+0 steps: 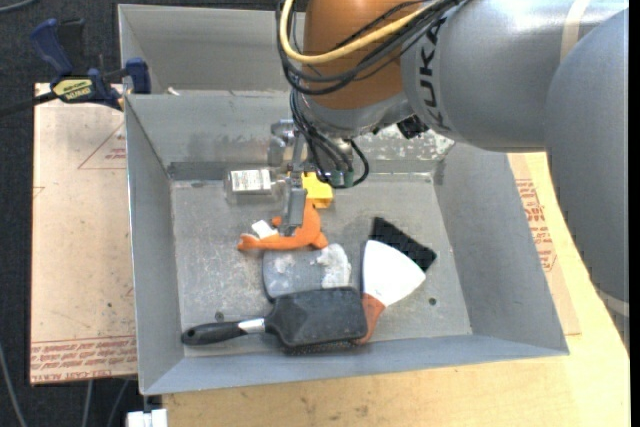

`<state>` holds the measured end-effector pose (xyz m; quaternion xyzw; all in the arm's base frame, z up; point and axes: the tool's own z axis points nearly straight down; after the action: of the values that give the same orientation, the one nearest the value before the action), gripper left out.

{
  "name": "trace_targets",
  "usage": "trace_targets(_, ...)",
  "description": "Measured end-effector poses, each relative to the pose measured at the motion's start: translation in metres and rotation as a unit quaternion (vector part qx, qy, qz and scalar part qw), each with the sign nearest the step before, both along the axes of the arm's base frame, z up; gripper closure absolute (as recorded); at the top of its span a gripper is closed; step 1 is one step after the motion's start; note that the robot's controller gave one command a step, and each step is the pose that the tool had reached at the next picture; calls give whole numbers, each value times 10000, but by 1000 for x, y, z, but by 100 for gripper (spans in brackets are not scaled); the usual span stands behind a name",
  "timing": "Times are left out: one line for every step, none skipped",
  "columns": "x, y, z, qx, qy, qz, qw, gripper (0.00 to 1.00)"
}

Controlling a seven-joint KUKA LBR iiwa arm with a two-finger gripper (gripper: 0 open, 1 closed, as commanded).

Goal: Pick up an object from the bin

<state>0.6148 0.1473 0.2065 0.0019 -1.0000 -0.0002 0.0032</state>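
Currently the gripper (296, 217) stands low in the bin (150, 245), toward 11 o'clock from the floor's centre. Its tip is directly above an orange plastic piece (300, 239), which lies at its 6 o'clock. Whether the gripper is spread or closed cannot be told. A yellow block (319, 191) lies at its 2 o'clock and a silver block (250, 180) at its 10 o'clock.
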Motion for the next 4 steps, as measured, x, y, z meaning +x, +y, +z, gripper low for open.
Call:
trace_targets(2, -1, 5, 6, -40, -12, 10000, 0)
trace_targets(-20, -4, -38, 11, -63, 199, 9998, 0)
trace_targets(-19, -24, -83, 14, -40, 1129, 9936, 0)
trace_targets(-18, -26, -133, 8, -20, 1703, 9854, 100)
